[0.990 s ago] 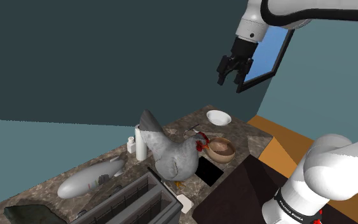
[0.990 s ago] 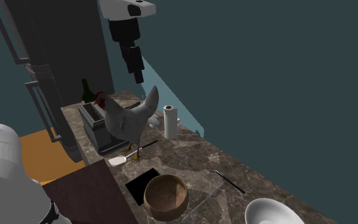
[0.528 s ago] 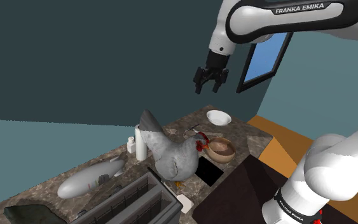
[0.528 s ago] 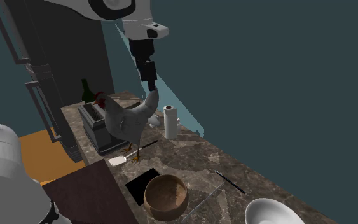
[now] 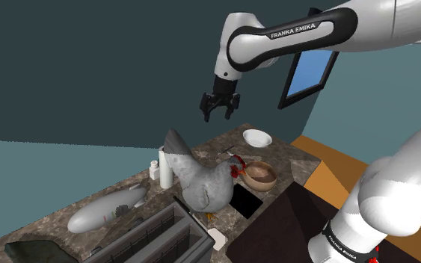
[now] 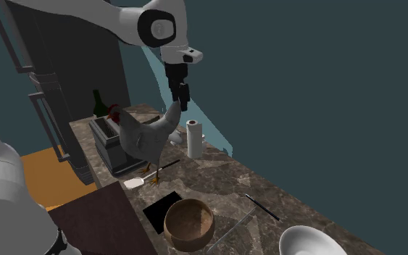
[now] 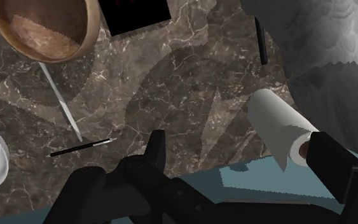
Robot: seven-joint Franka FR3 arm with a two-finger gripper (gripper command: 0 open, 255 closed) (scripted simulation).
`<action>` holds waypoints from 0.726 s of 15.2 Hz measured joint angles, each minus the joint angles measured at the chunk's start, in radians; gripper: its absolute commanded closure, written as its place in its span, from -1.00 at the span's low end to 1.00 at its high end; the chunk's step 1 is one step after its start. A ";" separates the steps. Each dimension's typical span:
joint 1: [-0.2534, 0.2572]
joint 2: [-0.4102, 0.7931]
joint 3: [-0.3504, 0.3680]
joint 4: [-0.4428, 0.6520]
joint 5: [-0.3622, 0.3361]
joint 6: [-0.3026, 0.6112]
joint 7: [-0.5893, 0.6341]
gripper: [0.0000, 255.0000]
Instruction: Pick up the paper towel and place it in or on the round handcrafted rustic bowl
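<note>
Gripper (image 5: 220,110): suspended at upper centre of the shoulder view, well above the surface (image 5: 280,153). Fingers spread wide apart, clasping nothing. In the second exterior view, gripper (image 6: 180,98) at upper centre, above the tail of the chicken figure (image 6: 148,134).

Probable reasons for this posture:
- Height: clearance over the tall chicken figure (image 5: 201,183) standing just beside the target.
- Open fingers: readiness for a descent around the roll.

Paper towel (image 5: 166,173): upright on its end, left of centre in the shoulder view, close to the back edge of the surface and near the chicken's tail. In the second exterior view, paper towel (image 6: 194,138) at centre, free-standing. From the wrist camera, paper towel (image 7: 276,124) far below the gripper (image 7: 239,141), nearer one finger than the other, untouched.

Materials and shapes:
- Paper towel: plain white cylinder with a brownish core hole at the end. Expect soft, yielding layers; apply moderate squeeze only.
- Rustic bowl (image 5: 261,175): round, brown, thick-rimmed, mottled inside; right of centre in the shoulder view, beside a flat black square (image 5: 246,200). Bowl (image 7: 44,25) open and empty, wide enough for the roll laid across or in it.
- Surface (image 7: 171,76): dark marbled stone, pale veins.
- White bowl (image 5: 257,137): smooth, plain; not the destination.
- Chicken figure: grey, feather-textured, red comb.

Treat the chicken's tail as the main collision hazard during descent.
</note>
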 measured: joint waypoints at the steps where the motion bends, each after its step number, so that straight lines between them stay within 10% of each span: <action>1: 0.004 0.034 0.007 0.019 -0.003 0.012 0.013 -1.00; 11: 0.048 0.418 0.045 0.293 -0.057 0.082 0.127 -1.00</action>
